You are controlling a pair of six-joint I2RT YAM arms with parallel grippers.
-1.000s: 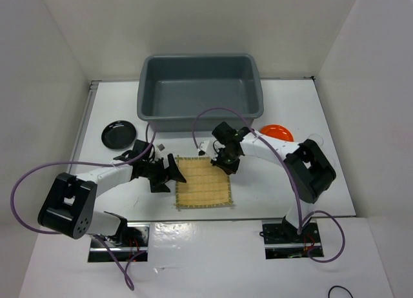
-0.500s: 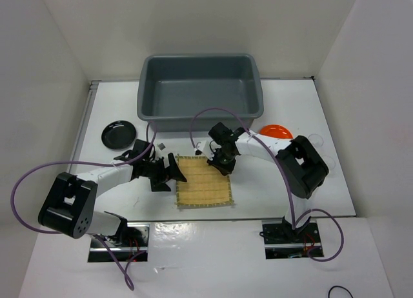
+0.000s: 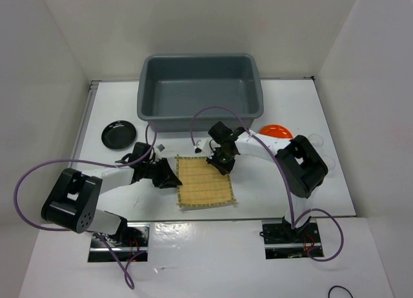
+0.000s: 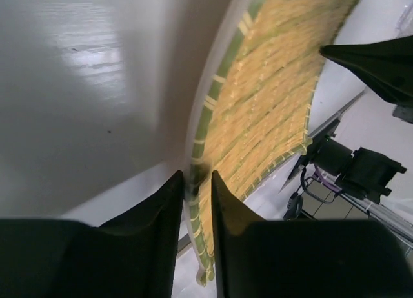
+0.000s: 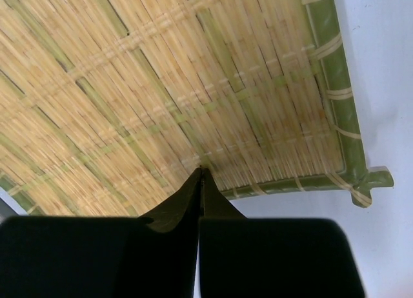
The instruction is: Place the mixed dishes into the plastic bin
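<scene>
The tan woven bamboo mat (image 3: 205,182) lies between the arms in the top view. My left gripper (image 3: 173,180) is at its left edge. The left wrist view shows the jaws shut on the mat's green rim (image 4: 197,169), and that edge is raised off the table. My right gripper (image 3: 220,164) is shut with nothing in it, its tips (image 5: 201,170) pressed onto the mat's weave (image 5: 161,85) near its far right corner. A black plate (image 3: 119,133) lies far left and an orange plate (image 3: 276,131) lies right of the bin (image 3: 200,120). Two tiny clear cups (image 3: 159,146) (image 3: 199,144) stand right of the orange plate.
The blue-grey bin holds nothing and stands at the back centre. White walls close in the table on the left, right and back. Purple cables loop over both arms. The arm bases (image 3: 116,237) are bolted at the near edge.
My left gripper stayed at the mat's left edge and closed from wide open onto the rim. The right gripper shifted slightly left on the mat and stayed shut.
</scene>
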